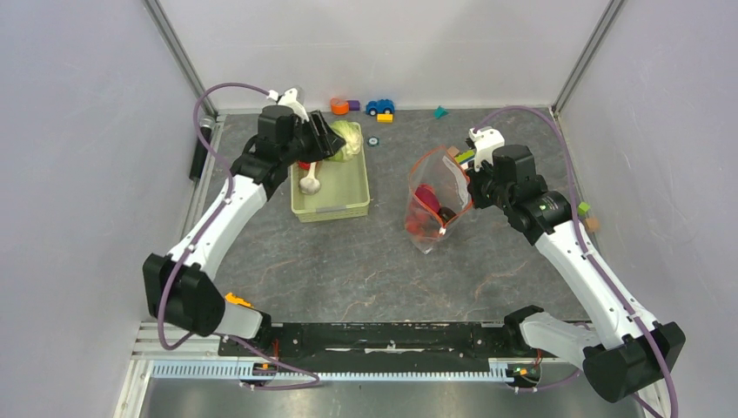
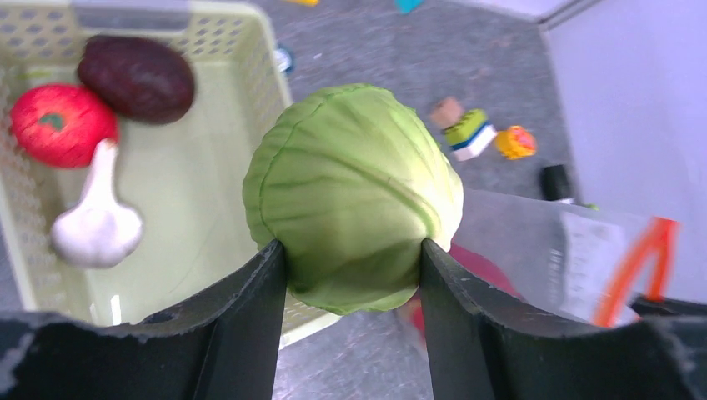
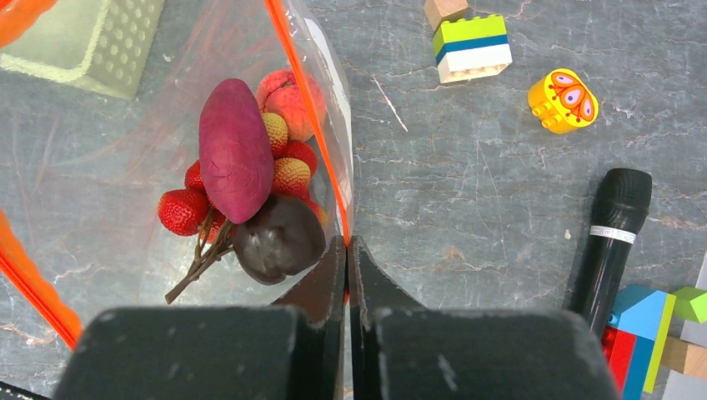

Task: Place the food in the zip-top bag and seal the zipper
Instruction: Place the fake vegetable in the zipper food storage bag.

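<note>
One cabbage sits between the left jaws, which are spread to its width and press it on both sides. It hangs over the far right corner of the pale green basket, off the worktop. Three pieces lie in the basket: one red tomato-like fruit, one dark purple piece and one white garlic bulb.

The right jaws are pressed together on the rim of the single zip-top bag, pinching the plastic just beside the zipper and holding the mouth up and gaping. The bag stands on the worktop to the right of the basket. Inside it are one long purple piece, one dark rounded piece, one peach and at least five small red and yellow lychees on stems; any more are hidden under the others.

A band of bare worktop separates the basket's right wall from the bag. Right of the bag, near the right jaws, lie one stacked block, one yellow toy and one black microphone-like stick. Along the far edge stand one toy car and a few blocks. Walls close in the left, far and right sides.
</note>
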{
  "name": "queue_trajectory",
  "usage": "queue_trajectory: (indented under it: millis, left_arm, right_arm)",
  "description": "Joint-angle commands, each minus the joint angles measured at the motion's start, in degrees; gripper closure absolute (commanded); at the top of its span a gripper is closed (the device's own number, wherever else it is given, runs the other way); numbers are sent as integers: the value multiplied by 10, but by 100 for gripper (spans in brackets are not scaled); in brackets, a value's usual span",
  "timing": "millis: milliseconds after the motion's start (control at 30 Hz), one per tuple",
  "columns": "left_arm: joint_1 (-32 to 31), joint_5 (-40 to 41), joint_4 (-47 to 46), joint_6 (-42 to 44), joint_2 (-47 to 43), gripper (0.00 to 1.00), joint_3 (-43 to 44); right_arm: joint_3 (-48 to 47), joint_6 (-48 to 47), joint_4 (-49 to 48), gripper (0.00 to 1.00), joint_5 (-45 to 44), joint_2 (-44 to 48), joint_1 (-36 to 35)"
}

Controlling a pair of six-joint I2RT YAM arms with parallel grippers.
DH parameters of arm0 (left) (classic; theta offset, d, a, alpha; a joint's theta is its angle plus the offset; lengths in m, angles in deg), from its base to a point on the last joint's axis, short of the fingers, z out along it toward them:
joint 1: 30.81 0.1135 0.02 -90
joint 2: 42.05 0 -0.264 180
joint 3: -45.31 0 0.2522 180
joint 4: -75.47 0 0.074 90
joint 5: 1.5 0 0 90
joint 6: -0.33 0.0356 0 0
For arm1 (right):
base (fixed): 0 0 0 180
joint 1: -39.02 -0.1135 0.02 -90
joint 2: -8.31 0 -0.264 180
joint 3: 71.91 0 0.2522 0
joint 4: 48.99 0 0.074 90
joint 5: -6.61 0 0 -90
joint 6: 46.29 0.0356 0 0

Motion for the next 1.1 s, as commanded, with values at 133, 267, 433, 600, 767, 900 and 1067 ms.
queue_trajectory:
  millis: [133, 267, 433, 600, 767, 900, 1067]
  left_arm:
    - [-31, -156, -107, 24, -87, 98, 8]
    - [-66, -162, -122, 51, -113, 98, 8]
    - [-114, -193, -145, 80, -121, 98, 16]
    - [-163, -260, -161, 94, -86, 98, 44]
    - [-196, -304, -156, 101, -40, 98, 73]
    - [-216, -306, -152, 116, -20, 98, 81]
    - [-235, -258, -112, 144, -1, 98, 89]
  right_arm:
    - [-19, -1, -12, 100, 10, 2, 2]
    - [-19, -1, -12, 100, 13, 2, 2]
    - [-20, -1, -13, 100, 19, 3, 2]
    - [-20, 0, -13, 100, 24, 3, 2]
    - [-20, 0, -12, 100, 22, 9, 2]
    - [-21, -1, -12, 100, 20, 9, 2]
    - [-22, 0, -10, 100, 17, 10, 2]
